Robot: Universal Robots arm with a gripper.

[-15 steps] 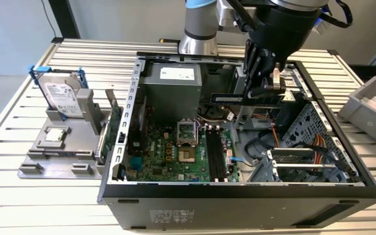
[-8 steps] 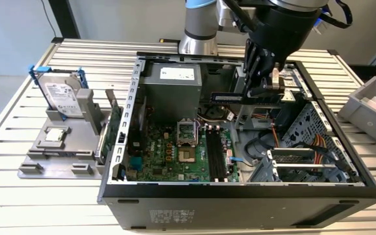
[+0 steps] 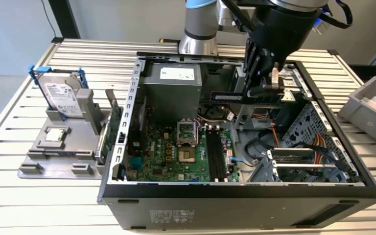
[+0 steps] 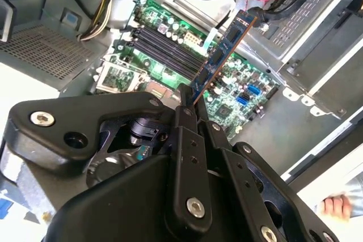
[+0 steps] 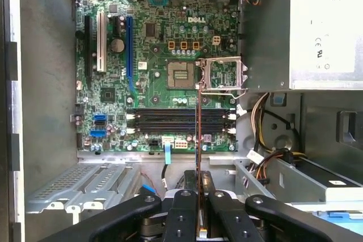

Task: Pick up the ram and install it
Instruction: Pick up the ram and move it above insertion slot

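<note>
- drive (image 3: 64,95) stands by the table (image 3: 44,205) edge on the exterior view's left
- open case (image 3: 129,122) mid-table
- ram (image 3: 227,96) held up over the case, clear of the slots (image 3: 217,154)
- gripper (image 3: 264,90) jaws pinched tight on the ram's middle
- bin (image 3: 371,105) at the opposite edge

my arm (image 3: 198,29) is a round silver-grey tube with a blue ring at its joint, and past it my wrist (image 3: 286,24) is a thick glossy black housing. black cables (image 3: 340,14) loop off the wrist beside a small blue fitting (image 3: 318,22). my gripper (image 4: 188,99) is matte black all over: broad flat links (image 4: 85,123) with rounded ends, hinged one on another, narrowing to two slim fingers (image 4: 182,140). silver round-headed screws (image 4: 195,207) sit at the pivots, and one link has an open round hole beside its screw. in the first wrist view the links show dark pivot pins
</note>
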